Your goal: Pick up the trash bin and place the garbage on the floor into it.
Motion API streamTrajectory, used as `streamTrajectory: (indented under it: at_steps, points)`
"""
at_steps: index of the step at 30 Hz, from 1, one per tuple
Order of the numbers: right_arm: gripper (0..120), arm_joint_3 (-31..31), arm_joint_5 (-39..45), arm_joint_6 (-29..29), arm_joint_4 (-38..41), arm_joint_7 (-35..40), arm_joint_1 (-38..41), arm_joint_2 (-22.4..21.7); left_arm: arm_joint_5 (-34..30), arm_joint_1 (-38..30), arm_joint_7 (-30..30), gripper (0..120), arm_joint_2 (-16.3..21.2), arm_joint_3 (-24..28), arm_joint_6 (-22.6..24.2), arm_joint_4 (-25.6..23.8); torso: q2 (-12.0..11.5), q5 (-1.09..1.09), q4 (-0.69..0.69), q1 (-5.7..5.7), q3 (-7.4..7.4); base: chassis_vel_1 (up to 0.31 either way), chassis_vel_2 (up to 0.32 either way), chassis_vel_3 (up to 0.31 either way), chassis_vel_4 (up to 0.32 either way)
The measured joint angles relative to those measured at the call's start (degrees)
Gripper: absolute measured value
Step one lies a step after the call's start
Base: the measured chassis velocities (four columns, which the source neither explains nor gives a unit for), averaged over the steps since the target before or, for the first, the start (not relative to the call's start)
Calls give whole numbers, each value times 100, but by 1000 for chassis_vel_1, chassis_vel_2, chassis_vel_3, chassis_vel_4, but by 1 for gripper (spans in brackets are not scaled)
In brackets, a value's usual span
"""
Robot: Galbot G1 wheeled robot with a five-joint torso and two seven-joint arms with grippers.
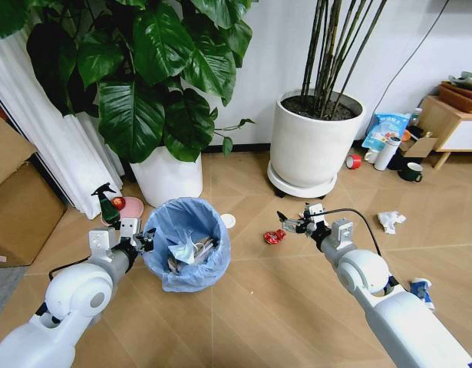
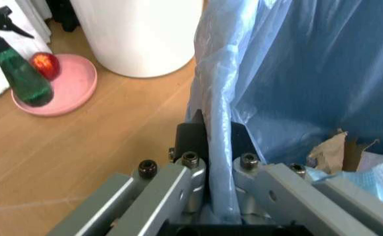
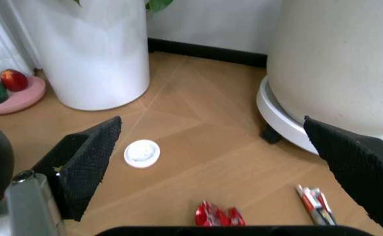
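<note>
The left gripper point(image 2: 211, 147) is pinching the trash bin point(image 1: 186, 241) rim, hiding its fingertips behind blue bag. The right gripper point(image 3: 224, 167) is hanging spread wide above the red wrapper point(image 3: 218, 216); the white disc point(image 3: 142, 153) is lying at ten o'clock from it.

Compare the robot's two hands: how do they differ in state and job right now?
The left hand is shut on the trash bin rim, holding it; the right hand is open and empty. The left sits beside the bin; the right hangs over the red wrapper. Both reach forward, low over the floor.
</note>
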Motion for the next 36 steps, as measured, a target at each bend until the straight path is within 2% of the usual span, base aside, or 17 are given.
streamTrajectory:
  at_steps: [2, 4, 13, 14, 26, 30, 36]
  points:
    - [100, -4, 0, 2, 0, -1, 5, -6, 9, 2, -3, 0, -9, -1, -2, -1, 0, 5, 1, 0, 1, -98, 198, 103, -221]
    - [100, -7, 2, 3, 2, -3, 11, -19, 23, 10, -3, 0, -29, -1, -3, -3, 0, 0, -1, 1, 1, -139, 191, 154, -192]
    - [100, -28, 4, 6, 2, -7, 11, -25, 36, 16, -8, 0, -43, 0, -9, -8, 0, 6, -1, 1, 1, -164, 158, 167, -157]
    - [100, -32, 4, 7, 0, -8, 12, -23, 37, 16, -9, 0, -49, 0, -9, -8, 0, 0, 0, 1, 1, -147, 123, 145, -144]
    - [100, -36, 2, -59, -90, -27, -60, -35, 60, 35, -13, 0, -93, -1, -9, 7, 0, 3, -1, 1, 1, -134, 146, 137, -146]
    - [100, -37, -68, -75, -388, -162, -56, -34, 80, 86, -14, 0, -135, -23, -10, 1, 0, 2, -1, 2, 2, -67, 72, 67, -80]
    - [100, -14, -565, 281, -1400, -1095, -126, -5, 95, 152, -12, 0, -129, -63, -13, -73, 0, 3, -1, -1, 0, 0, 0, 0, 0]
